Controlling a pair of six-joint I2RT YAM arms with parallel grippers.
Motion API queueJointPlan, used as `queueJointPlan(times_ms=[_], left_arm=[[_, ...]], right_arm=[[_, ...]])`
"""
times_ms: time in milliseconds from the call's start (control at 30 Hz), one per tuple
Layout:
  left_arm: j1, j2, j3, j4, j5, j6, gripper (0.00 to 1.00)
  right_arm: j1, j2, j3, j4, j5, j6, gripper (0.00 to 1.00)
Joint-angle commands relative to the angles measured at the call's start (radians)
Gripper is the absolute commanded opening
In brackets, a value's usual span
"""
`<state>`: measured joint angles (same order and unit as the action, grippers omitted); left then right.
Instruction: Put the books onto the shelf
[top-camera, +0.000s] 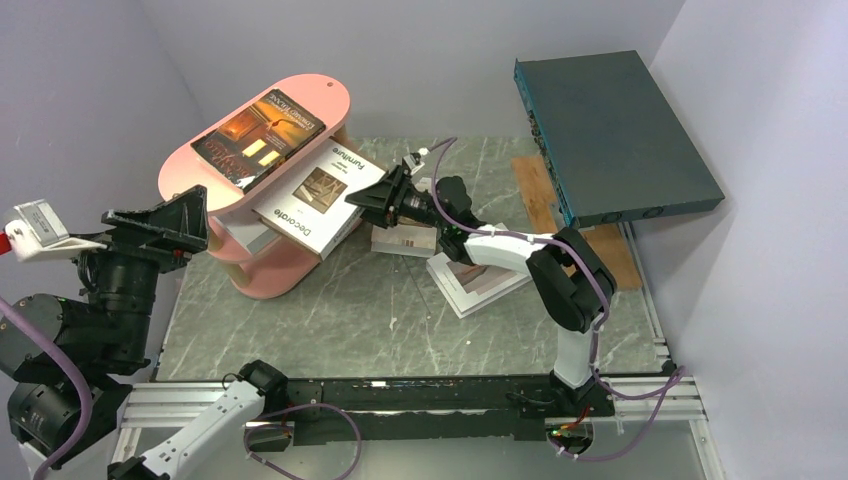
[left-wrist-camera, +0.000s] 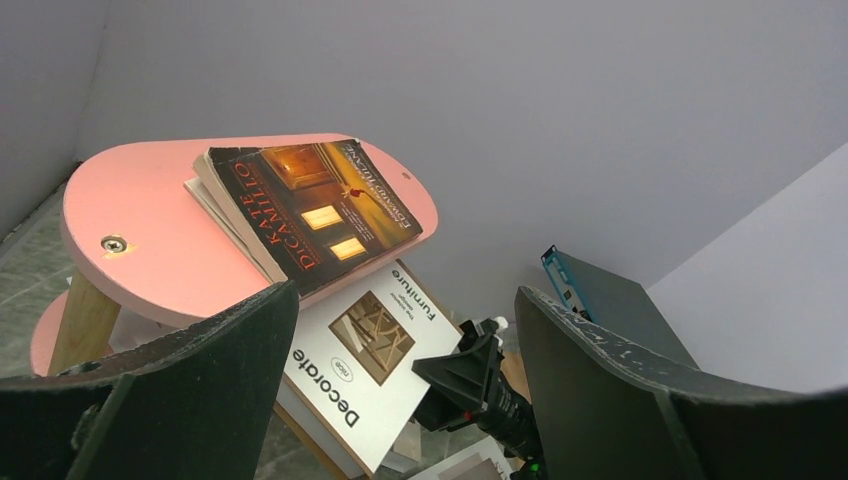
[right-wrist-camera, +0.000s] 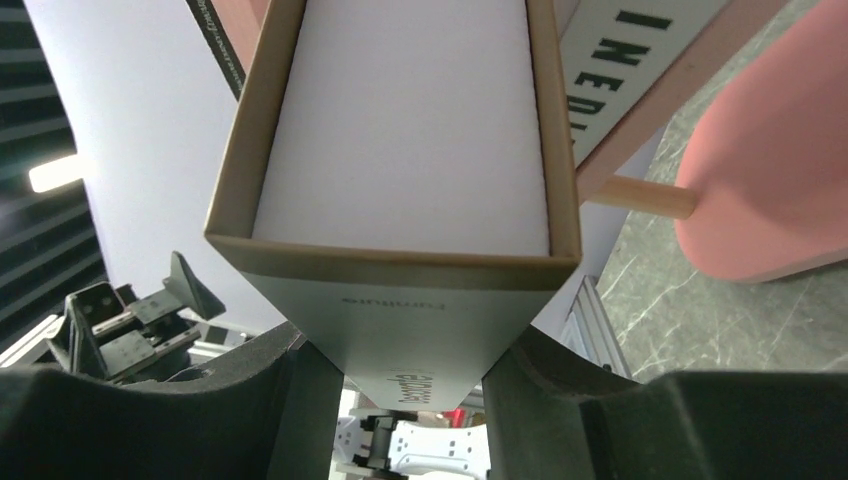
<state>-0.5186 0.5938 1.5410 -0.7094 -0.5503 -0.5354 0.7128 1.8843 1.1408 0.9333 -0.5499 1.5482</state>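
The grey marbled tabletop (top-camera: 380, 320) carries a salmon-pink shelf (top-camera: 185, 170) at its back left, a white paperback (top-camera: 400, 242) near the middle with another (top-camera: 475, 292) just right of it, and a brown wooden board (top-camera: 535, 185) at back right, partly covered by a dark teal flat box (top-camera: 615, 135). A dark orange-brown paperback (top-camera: 260, 135) lies on the shelf's top tier, and a white book (top-camera: 245, 238) on a lower tier.

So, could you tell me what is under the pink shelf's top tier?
The white Decorate Furniture book, held by the right gripper, slants partly under it. What looks like another white book lies on a lower tier. The top tier hides their far ends.
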Motion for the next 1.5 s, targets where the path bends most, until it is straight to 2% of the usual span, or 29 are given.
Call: queueJointPlan(times_ms=[0,500,733,1100,1133,1200,1300,1367,1467], left_arm=[[0.002,-0.006,0.000,0.008,0.000,0.006,0.86],[0.002,-0.018,-0.005,0.024,0.031,0.002,0.86],[0.002,-0.028,-0.011,0.037,0.034,0.006,0.86],[0.002,-0.018,-0.024,0.027,0.023,0.005,0.86],[0.002,-0.020,-0.022,0.024,0.021,0.005,0.86],[0.002,-0.021,-0.017,0.018,0.017,0.005,0.86],[0.002,-0.025,-0.010,0.009,0.017,0.006,0.86],[0.002,-0.028,-0.006,-0.001,0.013,0.007,0.86],[0.002,-0.039,-0.018,0.004,0.007,0.005,0.86]], right_arm=[[0.010,-0.011,0.105,-0.078,0.053,-0.091,0.00],[0.020,0.056,0.290,-0.338,0.181,-0.081,0.00],[0.024,0.098,0.358,-0.377,0.181,-0.081,0.00],[0.055,0.088,0.369,-0.502,0.272,0.029,0.02],[0.059,0.090,0.374,-0.501,0.278,0.030,0.14],[0.066,0.103,0.394,-0.511,0.268,0.030,0.47],[0.070,0.111,0.399,-0.505,0.255,0.035,0.77],[0.073,0.102,0.380,-0.499,0.258,0.034,0.90],[0.073,0.096,0.354,-0.490,0.244,0.032,0.97]])
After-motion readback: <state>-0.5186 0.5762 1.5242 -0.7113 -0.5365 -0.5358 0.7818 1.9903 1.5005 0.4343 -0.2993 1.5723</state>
